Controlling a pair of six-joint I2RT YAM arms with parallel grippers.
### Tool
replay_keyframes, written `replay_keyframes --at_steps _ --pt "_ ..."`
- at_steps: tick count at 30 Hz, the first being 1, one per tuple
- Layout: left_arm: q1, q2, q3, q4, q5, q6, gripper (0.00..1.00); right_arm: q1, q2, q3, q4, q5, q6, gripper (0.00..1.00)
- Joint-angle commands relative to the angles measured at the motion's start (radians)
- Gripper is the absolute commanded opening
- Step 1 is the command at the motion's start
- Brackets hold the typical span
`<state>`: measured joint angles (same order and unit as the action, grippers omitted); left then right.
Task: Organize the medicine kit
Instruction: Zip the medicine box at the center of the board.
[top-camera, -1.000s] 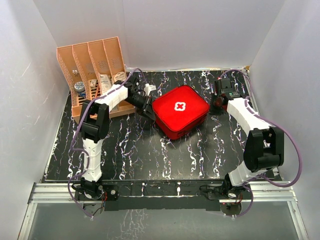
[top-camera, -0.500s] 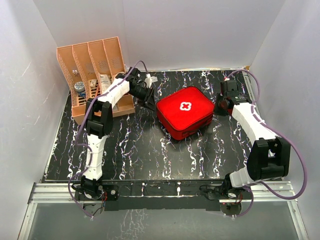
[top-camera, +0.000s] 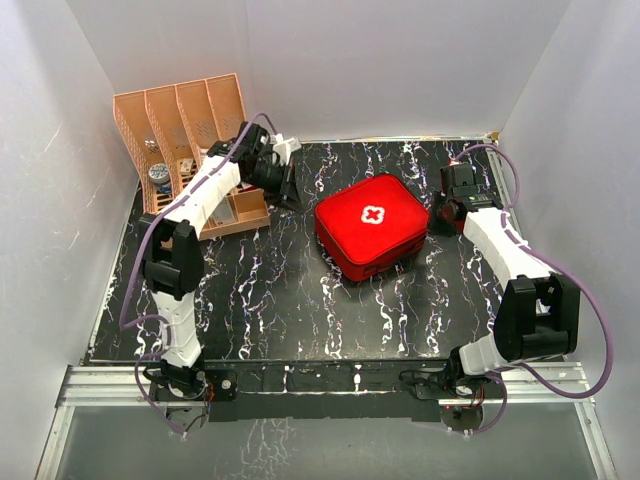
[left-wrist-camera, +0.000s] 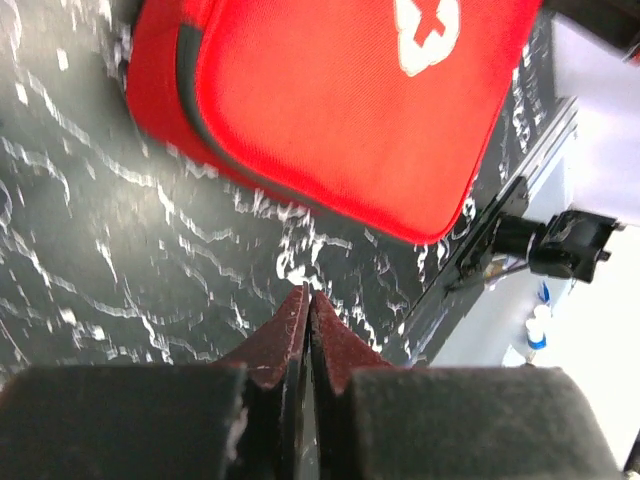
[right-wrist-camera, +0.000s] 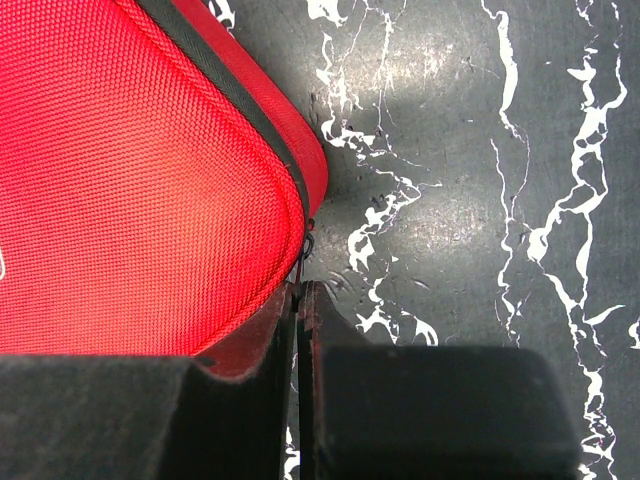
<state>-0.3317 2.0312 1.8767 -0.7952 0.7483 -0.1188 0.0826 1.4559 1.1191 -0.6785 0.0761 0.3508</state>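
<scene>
- While it lies shut with its white cross facing up, the medicine kit (top-camera: 372, 224) sits a little right of the middle of the table (top-camera: 280, 300), turned cornerwise to the edges.
- At the kit's right corner, the right gripper (right-wrist-camera: 299, 290) has its jaws clenched with only a hairline slit between them. Its tips are right against the red fabric, just below the small dark zipper pull (right-wrist-camera: 307, 243). Whether they pinch the pull or only touch the corner, I cannot tell.
- On the other side, the left gripper (left-wrist-camera: 308, 300) is also clenched, fingertips pressed together with nothing between them. It hangs over bare marbled tabletop, apart from the kit's left edge.
- In the top view that left claw is beside the front corner of the orange organizer rack (top-camera: 180, 140), which stands at the far left of the table with small packets and a round tin in its slots.
- Between the left claw and the kit there is only open tabletop, and white walls close in the table on three sides.
</scene>
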Motion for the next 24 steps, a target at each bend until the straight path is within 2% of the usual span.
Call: replay_keyframes --at_steps 1,6,11,24 --pt "-0.001 -0.086 -0.19 -0.074 -0.082 -0.004 0.0 0.008 -0.032 0.015 0.094 -0.022 0.023 0.0" --pt "-0.044 -0.1 -0.293 0.005 -0.117 -0.045 0.0 0.013 -0.026 0.021 0.096 -0.021 0.023 0.0" --pt "-0.087 -0.012 -0.258 0.111 -0.154 -0.117 0.0 0.022 -0.02 0.04 0.087 -0.018 0.025 0.0" --pt "-0.113 0.358 0.195 0.167 -0.213 -0.193 0.0 0.088 -0.062 0.008 0.044 -0.011 0.07 0.0"
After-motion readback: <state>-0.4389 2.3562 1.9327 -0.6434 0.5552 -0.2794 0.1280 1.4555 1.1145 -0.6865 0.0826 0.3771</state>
